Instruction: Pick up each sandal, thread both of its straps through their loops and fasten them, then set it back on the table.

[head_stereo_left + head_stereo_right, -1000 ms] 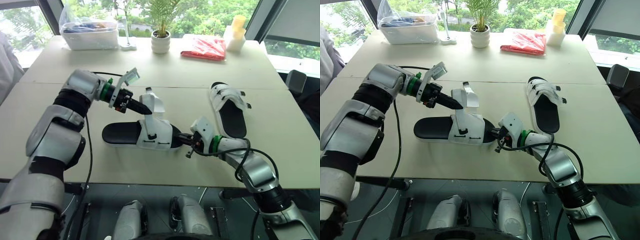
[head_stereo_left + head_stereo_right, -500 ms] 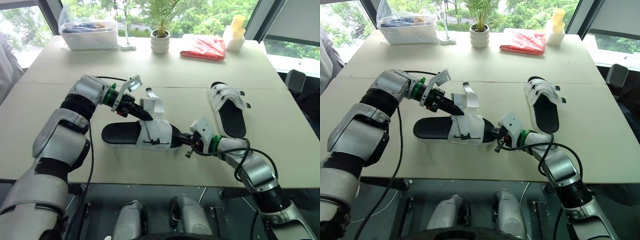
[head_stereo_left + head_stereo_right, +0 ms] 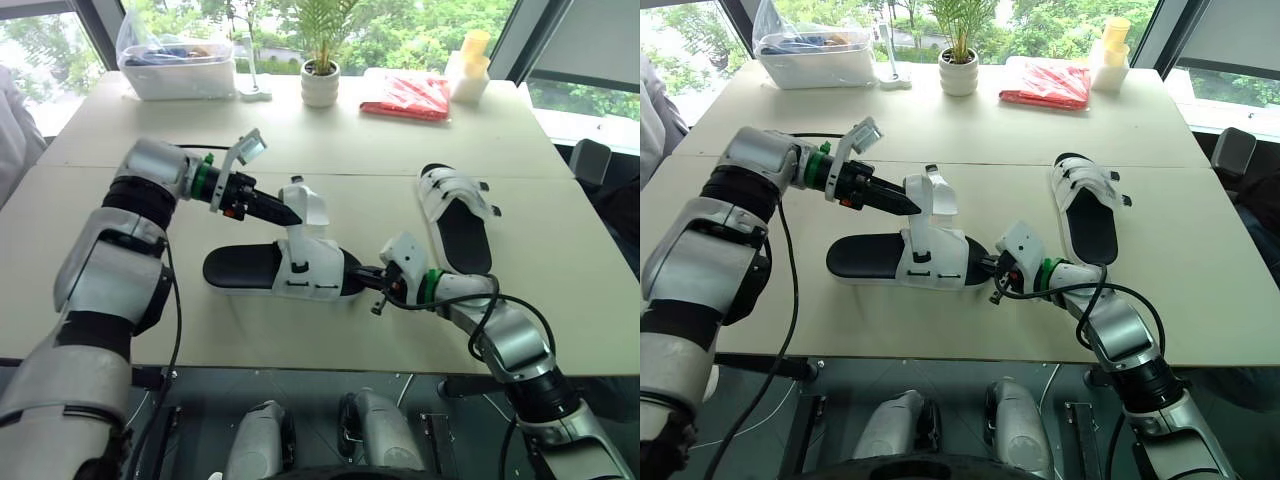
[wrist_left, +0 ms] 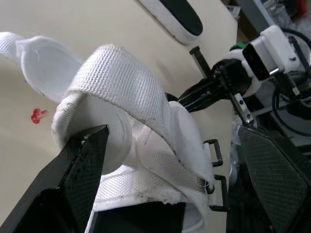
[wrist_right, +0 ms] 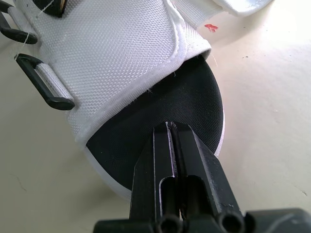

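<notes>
A black-soled sandal [image 3: 240,268] with white straps lies on its sole near the middle of the tabletop [image 3: 120,310], toe to the right. One strap [image 3: 304,199] stands upright from its far side, unthreaded. The left claw [image 3: 287,216] reaches in from the left and is open: its fingers [image 4: 77,179] are spread on either side of the raised strap, one touching it, the other just clear beside the black loops [image 4: 214,151]. The right claw [image 3: 366,279] is at the toe end, its fingers closed together with the tips resting on the black footbed. The second sandal [image 3: 458,216] lies flat to the right and farther back, well apart from both claws
</notes>
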`<state>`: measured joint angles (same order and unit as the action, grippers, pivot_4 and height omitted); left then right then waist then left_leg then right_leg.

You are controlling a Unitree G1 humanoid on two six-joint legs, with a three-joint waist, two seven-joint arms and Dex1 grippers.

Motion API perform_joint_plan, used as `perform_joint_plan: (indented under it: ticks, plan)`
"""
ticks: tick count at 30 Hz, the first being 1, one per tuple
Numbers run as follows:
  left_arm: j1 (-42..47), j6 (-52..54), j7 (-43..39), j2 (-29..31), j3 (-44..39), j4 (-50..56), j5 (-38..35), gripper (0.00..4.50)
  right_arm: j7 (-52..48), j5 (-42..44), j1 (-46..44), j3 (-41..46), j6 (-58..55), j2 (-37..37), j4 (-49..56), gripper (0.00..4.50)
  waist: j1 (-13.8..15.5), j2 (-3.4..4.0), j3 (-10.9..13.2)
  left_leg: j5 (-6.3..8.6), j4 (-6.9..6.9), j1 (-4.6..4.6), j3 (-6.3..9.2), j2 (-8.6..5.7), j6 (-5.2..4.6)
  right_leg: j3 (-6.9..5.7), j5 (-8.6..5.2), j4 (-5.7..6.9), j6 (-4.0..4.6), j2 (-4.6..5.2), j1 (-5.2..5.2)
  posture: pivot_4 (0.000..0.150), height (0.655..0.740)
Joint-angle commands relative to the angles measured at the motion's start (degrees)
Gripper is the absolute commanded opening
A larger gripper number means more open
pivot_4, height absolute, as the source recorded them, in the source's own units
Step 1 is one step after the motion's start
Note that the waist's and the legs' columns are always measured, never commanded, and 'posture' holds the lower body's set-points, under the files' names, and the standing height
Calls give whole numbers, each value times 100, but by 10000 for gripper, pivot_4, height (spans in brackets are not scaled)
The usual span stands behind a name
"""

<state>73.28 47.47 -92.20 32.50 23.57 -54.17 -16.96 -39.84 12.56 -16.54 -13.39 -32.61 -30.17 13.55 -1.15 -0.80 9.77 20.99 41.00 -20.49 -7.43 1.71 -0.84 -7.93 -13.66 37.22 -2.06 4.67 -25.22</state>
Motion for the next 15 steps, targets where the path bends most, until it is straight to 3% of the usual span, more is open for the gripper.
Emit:
perform_joint_plan:
  ticks: [1,9,14,15]
  plan:
    - [-277,663,-30,245,-178,882,-334,43407,8,-92,97,-96,-223,6,-193,0,4,0,0,0,0,1,0,1,0,0,0,2,0,0,0,1500,7288]
    - [-1267,1986,1026,123,-823,2507,-653,43407,12,-79,131,-75,-235,24,-165,0,19,0,-1,0,3,2,2,0,0,2,0,3,0,4,3,1500,7288]
    - [-1989,2198,1919,-156,-1266,3502,-837,43407,12,-78,112,-71,-243,42,-165,0,27,2,-3,0,3,10,2,0,1,3,0,3,1,6,10,1500,7288]
    - [-2057,2215,2033,-194,-1355,3592,-873,41154,11,-79,112,-68,-245,41,-164,0,35,0,-4,0,3,12,3,0,1,3,0,3,1,6,13,1500,7288]
